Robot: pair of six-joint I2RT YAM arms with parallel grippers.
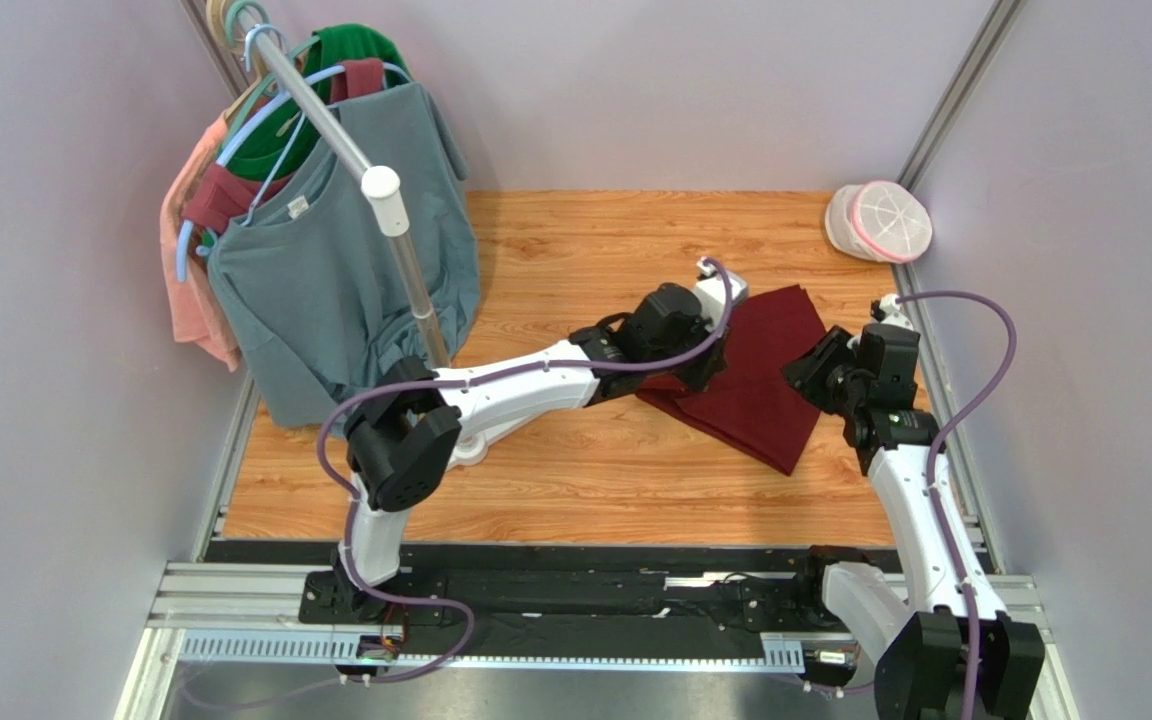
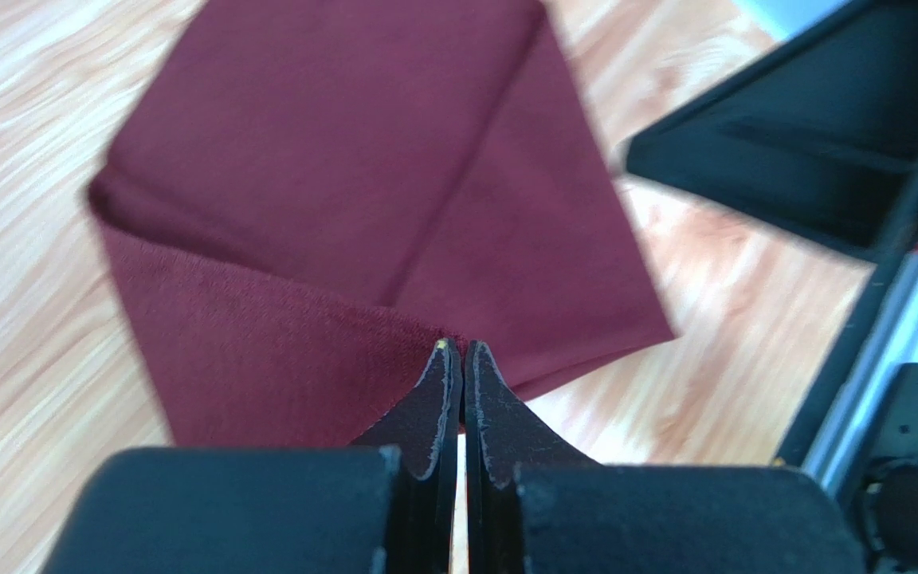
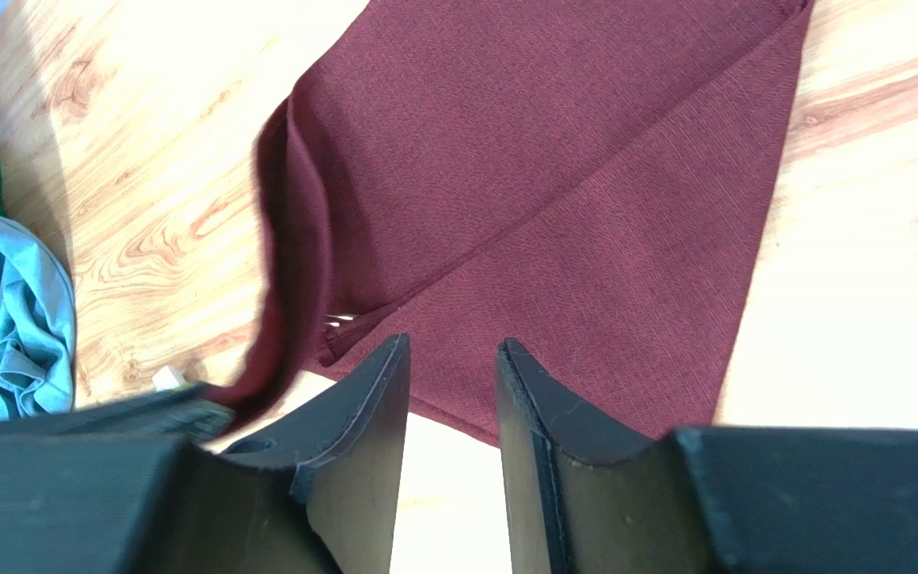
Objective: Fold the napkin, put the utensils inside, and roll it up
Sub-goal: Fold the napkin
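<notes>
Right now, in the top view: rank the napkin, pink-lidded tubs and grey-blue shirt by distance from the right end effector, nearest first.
From the right end effector:
1. napkin, just to its left, almost under it.
2. pink-lidded tubs, far right corner.
3. grey-blue shirt, hanging at the far left, clearly the farthest.

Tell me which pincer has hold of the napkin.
The left pincer: its jaws are shut on a lifted edge of the dark red napkin. The right pincer stands open over it, holding nothing.
</notes>
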